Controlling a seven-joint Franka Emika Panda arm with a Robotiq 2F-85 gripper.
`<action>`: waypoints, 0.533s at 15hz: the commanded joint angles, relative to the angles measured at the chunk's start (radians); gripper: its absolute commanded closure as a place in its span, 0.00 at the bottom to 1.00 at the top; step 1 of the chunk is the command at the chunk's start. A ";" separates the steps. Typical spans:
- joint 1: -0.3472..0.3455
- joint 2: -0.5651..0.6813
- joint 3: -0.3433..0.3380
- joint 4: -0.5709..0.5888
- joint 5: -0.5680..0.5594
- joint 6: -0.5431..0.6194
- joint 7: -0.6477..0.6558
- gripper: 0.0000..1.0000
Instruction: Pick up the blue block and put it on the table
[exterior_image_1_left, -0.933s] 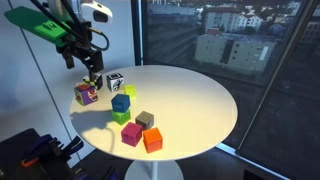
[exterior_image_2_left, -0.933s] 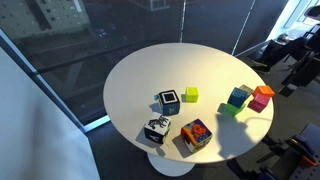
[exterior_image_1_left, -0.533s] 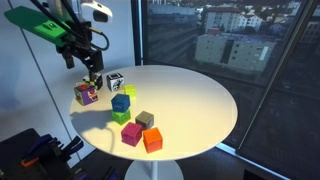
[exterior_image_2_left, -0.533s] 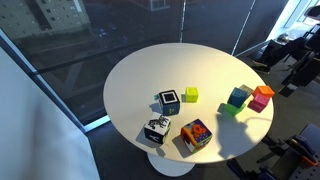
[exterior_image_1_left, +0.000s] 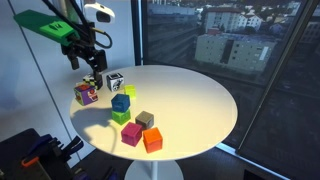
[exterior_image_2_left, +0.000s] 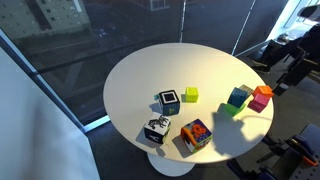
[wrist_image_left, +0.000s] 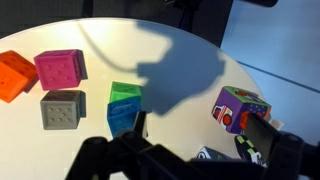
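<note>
The blue block (exterior_image_1_left: 121, 102) is a small teal cube that seems to rest on a bright green cube (exterior_image_1_left: 121, 116) near the left of the round white table (exterior_image_1_left: 190, 95). It also shows in the other exterior view (exterior_image_2_left: 239, 96) and in the wrist view (wrist_image_left: 123, 120), beside the green cube (wrist_image_left: 126, 95). My gripper (exterior_image_1_left: 88, 62) hangs open and empty above the table's far left edge, over the purple multicoloured cube (exterior_image_1_left: 87, 94), well apart from the blue block. In the wrist view the purple cube (wrist_image_left: 237, 108) is beside the right finger.
A black-and-white cube (exterior_image_1_left: 115, 82) and a yellow-green cube (exterior_image_1_left: 129, 91) lie behind the blue block. A grey-olive cube (exterior_image_1_left: 145, 120), a magenta cube (exterior_image_1_left: 131, 133) and an orange cube (exterior_image_1_left: 152, 139) lie in front. Windows stand behind the table.
The arm and gripper have shifted a little to the right. The blocks have not moved.
</note>
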 joint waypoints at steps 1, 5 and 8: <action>-0.026 0.070 0.033 0.058 -0.024 0.030 0.039 0.00; -0.055 0.139 0.052 0.095 -0.070 0.076 0.069 0.00; -0.079 0.200 0.059 0.116 -0.119 0.111 0.092 0.00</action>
